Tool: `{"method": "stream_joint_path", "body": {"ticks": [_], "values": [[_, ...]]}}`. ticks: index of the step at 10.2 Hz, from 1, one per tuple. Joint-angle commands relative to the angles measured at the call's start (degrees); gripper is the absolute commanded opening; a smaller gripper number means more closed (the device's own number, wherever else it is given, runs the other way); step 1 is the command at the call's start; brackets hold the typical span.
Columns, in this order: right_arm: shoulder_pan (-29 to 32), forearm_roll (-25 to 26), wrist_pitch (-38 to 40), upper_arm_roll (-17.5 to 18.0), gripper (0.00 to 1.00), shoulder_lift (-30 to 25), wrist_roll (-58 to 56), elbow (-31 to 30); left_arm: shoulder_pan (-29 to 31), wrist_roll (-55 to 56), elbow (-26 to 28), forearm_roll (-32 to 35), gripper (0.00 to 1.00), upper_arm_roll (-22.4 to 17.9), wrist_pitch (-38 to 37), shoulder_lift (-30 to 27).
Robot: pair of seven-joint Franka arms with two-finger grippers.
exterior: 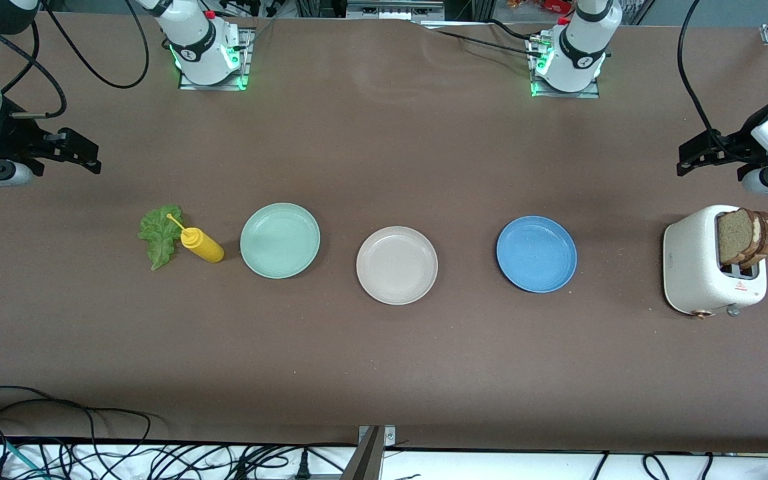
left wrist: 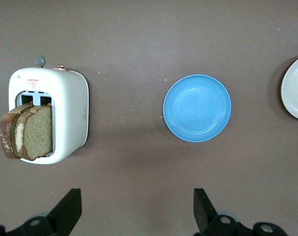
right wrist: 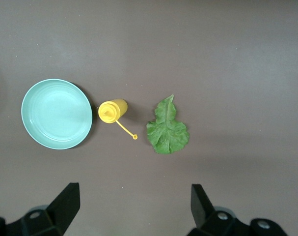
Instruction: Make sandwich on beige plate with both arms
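Beige plate (exterior: pixel 397 265) sits empty mid-tabletop between both arms; the bread slices (exterior: pixel 747 235) stand upright in the toaster (exterior: pixel 697 267) just under the left gripper (exterior: pixel 691 159), jaws apart. The lettuce leaf (exterior: pixel 159 235) lies near the right gripper (exterior: pixel 81 152), also spread wide.

Bread slices (left wrist: pixel 26 132) in toaster (left wrist: pixel 65 113), blue plate (left wrist: pixel 197 108) beside.
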State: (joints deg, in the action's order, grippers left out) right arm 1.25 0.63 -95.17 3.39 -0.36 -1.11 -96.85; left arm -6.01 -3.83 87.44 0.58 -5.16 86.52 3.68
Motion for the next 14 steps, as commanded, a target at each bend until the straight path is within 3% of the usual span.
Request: {"method": "stream_joint_path", "body": {"ticks": [1, 14], "values": [[-0.11, -0.1, 1.39, 0.04, 1.0, 0.45, -0.3, 1.67, 0.21, -1.0, 0.89, 2.05, 1.0, 0.41, 0.75, -0.51], [-0.11, -1.68, 2.09, -0.13, 1.0, 0.54, -0.3, 1.67, 0.12, -1.0, 0.8, 2.05, 1.0, 0.41, 0.84, -0.25]]}}
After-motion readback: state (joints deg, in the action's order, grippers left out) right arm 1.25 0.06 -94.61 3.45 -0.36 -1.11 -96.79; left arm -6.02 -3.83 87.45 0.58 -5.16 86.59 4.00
